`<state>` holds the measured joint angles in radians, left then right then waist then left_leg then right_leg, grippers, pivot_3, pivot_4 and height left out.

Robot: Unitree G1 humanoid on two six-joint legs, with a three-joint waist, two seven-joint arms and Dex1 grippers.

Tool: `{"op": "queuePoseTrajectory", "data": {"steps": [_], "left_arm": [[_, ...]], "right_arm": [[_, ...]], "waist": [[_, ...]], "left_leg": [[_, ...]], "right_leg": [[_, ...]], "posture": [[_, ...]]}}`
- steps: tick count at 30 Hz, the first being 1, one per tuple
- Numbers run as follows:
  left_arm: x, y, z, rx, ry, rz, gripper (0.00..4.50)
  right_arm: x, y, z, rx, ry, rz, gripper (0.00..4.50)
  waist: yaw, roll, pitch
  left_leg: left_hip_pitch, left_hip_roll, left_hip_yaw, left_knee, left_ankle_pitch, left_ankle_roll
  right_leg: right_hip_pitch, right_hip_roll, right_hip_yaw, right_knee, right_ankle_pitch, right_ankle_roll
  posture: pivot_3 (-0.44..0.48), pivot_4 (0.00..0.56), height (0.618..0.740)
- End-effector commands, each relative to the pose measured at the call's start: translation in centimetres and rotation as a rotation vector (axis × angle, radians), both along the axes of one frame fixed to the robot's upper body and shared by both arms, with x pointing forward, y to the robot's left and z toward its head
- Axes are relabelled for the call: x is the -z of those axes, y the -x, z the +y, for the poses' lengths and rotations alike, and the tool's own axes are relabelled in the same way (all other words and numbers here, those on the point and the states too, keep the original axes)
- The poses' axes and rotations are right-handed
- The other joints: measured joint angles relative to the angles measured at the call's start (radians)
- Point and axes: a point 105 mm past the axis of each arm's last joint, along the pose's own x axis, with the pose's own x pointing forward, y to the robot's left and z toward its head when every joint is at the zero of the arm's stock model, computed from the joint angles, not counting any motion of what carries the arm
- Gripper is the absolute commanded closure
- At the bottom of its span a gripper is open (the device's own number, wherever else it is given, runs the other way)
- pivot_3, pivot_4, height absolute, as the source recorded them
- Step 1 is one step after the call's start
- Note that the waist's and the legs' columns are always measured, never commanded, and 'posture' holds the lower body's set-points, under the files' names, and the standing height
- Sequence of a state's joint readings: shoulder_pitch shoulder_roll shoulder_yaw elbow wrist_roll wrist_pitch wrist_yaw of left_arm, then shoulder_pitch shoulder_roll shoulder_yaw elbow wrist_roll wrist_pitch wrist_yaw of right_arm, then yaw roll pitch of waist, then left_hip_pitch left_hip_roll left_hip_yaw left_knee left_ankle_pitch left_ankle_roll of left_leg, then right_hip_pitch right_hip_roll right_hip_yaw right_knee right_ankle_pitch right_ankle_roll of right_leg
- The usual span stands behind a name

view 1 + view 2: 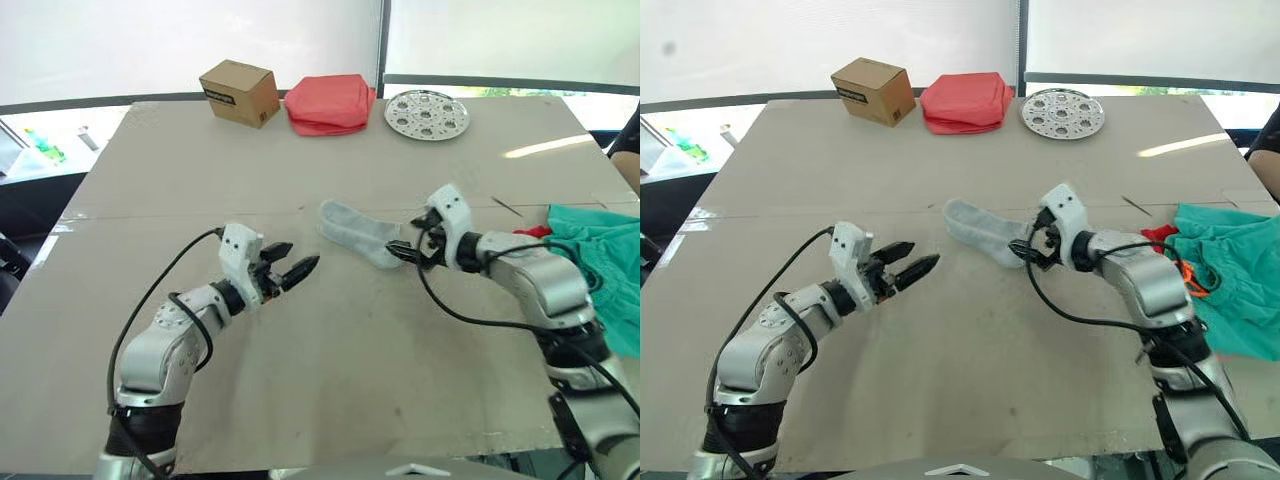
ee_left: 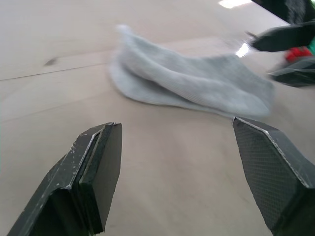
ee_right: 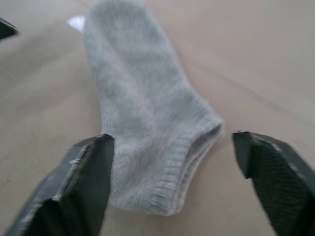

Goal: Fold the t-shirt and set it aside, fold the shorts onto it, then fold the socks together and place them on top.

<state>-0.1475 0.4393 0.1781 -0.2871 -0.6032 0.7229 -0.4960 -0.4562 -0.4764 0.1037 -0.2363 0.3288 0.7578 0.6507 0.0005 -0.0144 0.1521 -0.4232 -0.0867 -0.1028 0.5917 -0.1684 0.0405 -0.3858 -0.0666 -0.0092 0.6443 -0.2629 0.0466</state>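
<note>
The light grey socks (image 1: 355, 233) lie stacked one on the other in the middle of the table, cuffs toward the right. My right gripper (image 1: 405, 238) is open at the cuff end, its jaws spread to either side of the cuffs (image 3: 197, 142) with nothing held. A short way left of the toe end, my left gripper (image 1: 303, 255) is also open and points at the socks (image 2: 192, 86). The teal-green shorts (image 1: 600, 250) lie crumpled at the table's right edge. A bit of the red t-shirt (image 1: 533, 231) peeks out from under them.
Along the table's far edge stand a cardboard box (image 1: 240, 92), a folded salmon-pink cloth bundle (image 1: 330, 103) and a round perforated metal plate (image 1: 427, 113). A person's arm (image 1: 628, 150) shows at the right edge. Bare tabletop (image 1: 330, 370) lies in front of the socks.
</note>
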Motion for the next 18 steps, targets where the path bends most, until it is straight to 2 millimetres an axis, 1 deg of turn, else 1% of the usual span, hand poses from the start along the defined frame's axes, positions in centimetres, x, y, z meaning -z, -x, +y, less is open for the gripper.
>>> {"op": "queuePoseTrajectory", "data": {"steps": [1, 4, 6, 8, 10, 13, 15, 18], "left_arm": [[-0.9, -1.7, 1.0, -0.136, 0.103, 0.059, 0.67], [-1.3, -3.0, 1.3, -0.187, 0.154, 0.111, 0.67], [-1.6, -4.2, 0.4, -0.152, 0.164, 0.144, 0.67], [-1.5, -5.1, -0.4, -0.126, 0.163, 0.181, 0.67], [-1.4, -5.9, -1.3, -0.109, 0.176, 0.212, 0.67], [-1.8, -6.7, -2.2, -0.081, 0.209, 0.221, 0.67], [-2.1, -7.4, -3.4, -0.063, 0.233, 0.239, 0.67], [-1.2, -8.3, -4.9, -0.061, 0.157, 0.264, 0.67]], "right_arm": [[-3.6, 2.3, 0.3, -0.113, -0.109, -0.189, 0.09], [-4.3, 3.6, 0.4, -0.167, -0.132, -0.243, 0.09], [-4.6, 5.3, 0.9, -0.237, -0.155, -0.263, 0.09], [-4.6, 6.5, 1.5, -0.284, -0.160, -0.279, 0.09], [-4.7, 7.1, 1.9, -0.303, -0.159, -0.299, 0.09], [-4.8, 7.4, 2.3, -0.305, -0.158, -0.313, 0.09], [-4.7, 7.7, 2.2, -0.295, -0.150, -0.317, 0.09], [-4.4, 8.0, 1.9, -0.270, -0.135, -0.316, 0.09]], "waist": [[0.001, 0.000, 0.000], [0.001, -0.001, 0.001], [0.004, -0.001, 0.001], [0.008, -0.001, 0.001], [0.012, -0.001, 0.001], [0.014, -0.002, 0.001], [0.015, -0.002, 0.001], [0.017, -0.003, 0.002]], "left_leg": [[0.000, 0.000, 0.000, 0.000, 0.000, 0.000], [0.000, 0.001, -0.002, 0.005, 0.000, 0.000], [0.001, 0.001, -0.002, 0.006, 0.000, 0.000], [0.002, 0.001, -0.002, 0.006, 0.000, 0.000], [0.002, 0.001, -0.002, 0.006, 0.000, 0.000], [0.002, 0.001, -0.003, 0.006, 0.000, 0.000], [0.002, 0.001, -0.003, 0.006, 0.000, 0.000], [0.001, 0.001, -0.003, 0.006, 0.000, 0.000]], "right_leg": [[0.000, 0.000, 0.000, 0.000, 0.000, 0.000], [0.002, 0.002, -0.002, 0.001, 0.000, 0.001], [0.004, 0.003, -0.002, 0.001, 0.000, 0.002], [0.005, 0.003, -0.002, 0.001, -0.001, 0.004], [0.005, 0.003, -0.002, 0.001, 0.000, 0.001], [0.005, 0.003, -0.002, 0.001, 0.000, 0.001], [0.005, 0.002, -0.002, 0.001, 0.000, 0.001], [0.005, 0.002, -0.003, 0.001, 0.000, 0.001]], "posture": [[0.000, 0.150, 0.740], [0.000, 0.150, 0.740], [0.000, 0.150, 0.740], [0.000, 0.150, 0.740], [0.000, 0.150, 0.740], [0.000, 0.150, 0.740], [0.000, 0.150, 0.740], [0.000, 0.150, 0.740]]}}
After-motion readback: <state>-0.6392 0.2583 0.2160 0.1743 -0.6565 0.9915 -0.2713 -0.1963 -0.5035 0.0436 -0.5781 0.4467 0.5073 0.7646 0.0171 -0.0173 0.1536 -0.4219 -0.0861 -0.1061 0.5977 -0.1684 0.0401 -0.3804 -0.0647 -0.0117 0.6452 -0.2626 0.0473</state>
